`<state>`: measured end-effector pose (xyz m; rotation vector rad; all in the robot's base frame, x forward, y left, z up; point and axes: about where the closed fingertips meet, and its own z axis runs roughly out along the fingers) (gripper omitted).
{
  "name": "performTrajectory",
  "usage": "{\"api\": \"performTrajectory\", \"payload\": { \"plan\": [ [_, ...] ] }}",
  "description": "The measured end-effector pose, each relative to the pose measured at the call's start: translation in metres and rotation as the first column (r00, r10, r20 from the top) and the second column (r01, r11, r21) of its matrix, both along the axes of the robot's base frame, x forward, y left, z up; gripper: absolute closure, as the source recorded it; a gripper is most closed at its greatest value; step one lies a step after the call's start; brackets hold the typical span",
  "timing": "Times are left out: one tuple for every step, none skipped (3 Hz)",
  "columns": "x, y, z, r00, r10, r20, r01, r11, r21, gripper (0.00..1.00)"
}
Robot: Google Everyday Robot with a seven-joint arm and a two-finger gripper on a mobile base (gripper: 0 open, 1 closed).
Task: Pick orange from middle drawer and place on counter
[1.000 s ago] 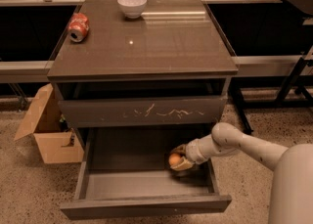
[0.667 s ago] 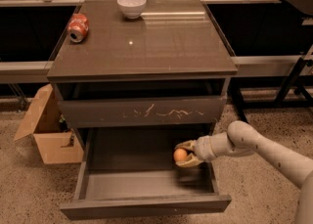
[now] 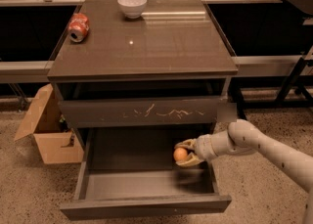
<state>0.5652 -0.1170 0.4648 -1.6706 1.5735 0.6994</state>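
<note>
Resting in the grasp of the gripper [image 3: 185, 153], the orange [image 3: 180, 154] looks small, light and firm, with a smooth round skin that could roll out of a loose pinch (a hold across its widest part seems safest). Both fingers are closed on it, over the right side of the open middle drawer [image 3: 132, 157], below the counter [image 3: 146, 42].

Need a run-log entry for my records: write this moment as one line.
gripper: shut on orange | location: right side of open middle drawer | counter: orange not yet there; can, bowl on it
</note>
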Motion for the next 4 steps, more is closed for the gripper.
{"api": "performTrajectory", "payload": {
  "plan": [
    [-0.019,0.003,0.055,0.9913,0.037,0.126,-0.033,0.999,-0.039,1.00],
    [-0.034,0.003,0.100,0.9746,0.065,0.214,-0.050,0.996,-0.076,1.00],
    [-0.039,0.000,0.149,0.9534,0.093,0.287,-0.068,0.993,-0.095,1.00],
    [-0.039,0.000,0.149,0.9534,0.093,0.287,-0.068,0.993,-0.095,1.00]
  ]
}}
